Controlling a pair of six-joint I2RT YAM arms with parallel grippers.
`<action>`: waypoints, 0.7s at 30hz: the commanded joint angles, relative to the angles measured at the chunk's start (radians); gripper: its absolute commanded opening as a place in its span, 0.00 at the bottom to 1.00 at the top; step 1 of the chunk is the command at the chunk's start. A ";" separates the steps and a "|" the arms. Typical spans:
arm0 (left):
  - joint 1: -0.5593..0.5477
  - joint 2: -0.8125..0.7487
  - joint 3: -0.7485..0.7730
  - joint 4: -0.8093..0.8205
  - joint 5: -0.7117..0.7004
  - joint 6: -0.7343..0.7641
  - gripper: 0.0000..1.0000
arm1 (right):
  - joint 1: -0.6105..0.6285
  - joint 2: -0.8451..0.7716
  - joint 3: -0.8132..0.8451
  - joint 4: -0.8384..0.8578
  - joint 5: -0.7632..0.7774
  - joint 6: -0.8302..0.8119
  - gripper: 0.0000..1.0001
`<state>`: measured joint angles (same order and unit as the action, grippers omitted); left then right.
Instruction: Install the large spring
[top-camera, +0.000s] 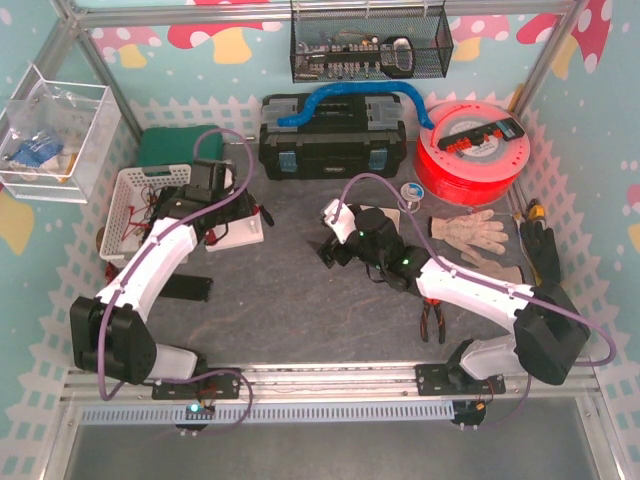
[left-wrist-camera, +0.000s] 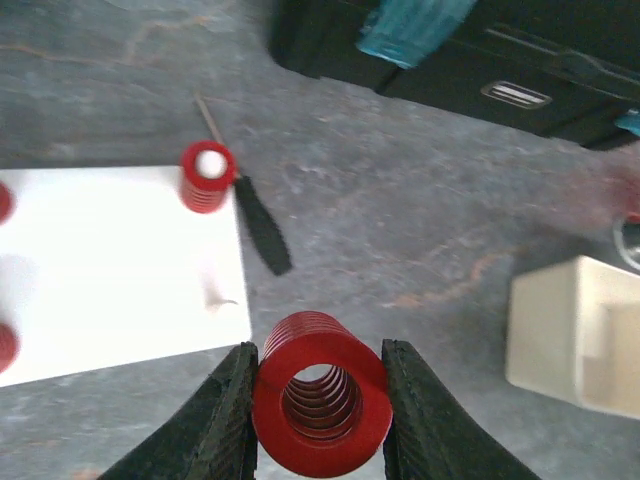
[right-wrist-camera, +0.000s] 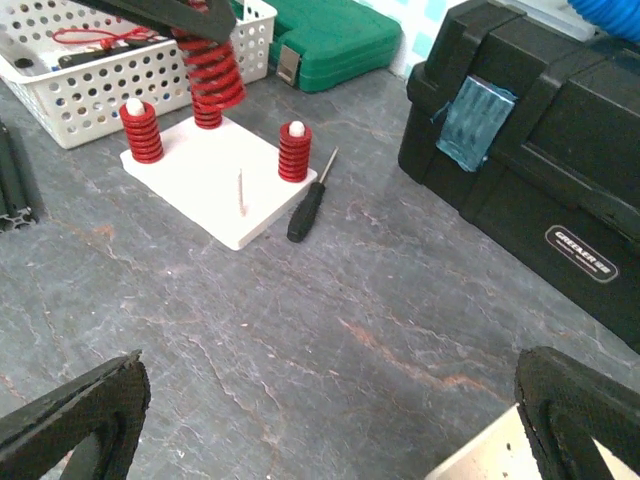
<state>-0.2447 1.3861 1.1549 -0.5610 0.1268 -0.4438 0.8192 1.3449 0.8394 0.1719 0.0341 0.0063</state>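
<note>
The left claw (left-wrist-camera: 320, 352) is closed most of the way and grips the large spring (left-wrist-camera: 322, 455). Its two black fingers (left-wrist-camera: 225, 420) press the coil from opposite sides, near the spring's upper end. The left wrist view looks straight down the bore.

Seen from the right wrist, the spring hangs tilted below that claw, over the far corner of the white plate (right-wrist-camera: 205, 180). The plate lies toward the left edge of the tabletop (right-wrist-camera: 380, 320), just beside the white basket (right-wrist-camera: 80, 90). The spring's lower end seems to sit just above a short red spring on that corner. Whether they touch is hard to tell.

Two more short springs (right-wrist-camera: 141, 130) stand on pegs at the plate's left and right corners. A thin bare pin (right-wrist-camera: 241, 190) stands at its near corner. A black screwdriver (right-wrist-camera: 306, 210) lies against the plate's right edge.

The right claw (right-wrist-camera: 330, 420) gapes wide and holds nothing. It hovers over the middle of the tabletop, well apart from the spring.
</note>
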 joint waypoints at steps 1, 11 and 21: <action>0.007 0.007 -0.014 0.036 -0.153 0.063 0.01 | 0.003 -0.029 0.015 -0.039 0.044 0.011 0.99; 0.005 0.056 -0.055 0.085 -0.154 0.092 0.02 | 0.003 -0.011 0.064 -0.059 0.041 -0.017 0.99; -0.004 0.104 -0.088 0.133 -0.135 0.108 0.03 | 0.003 0.002 0.087 -0.052 0.050 -0.039 0.99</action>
<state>-0.2443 1.4837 1.0702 -0.4866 -0.0074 -0.3626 0.8192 1.3411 0.8902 0.1181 0.0685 -0.0151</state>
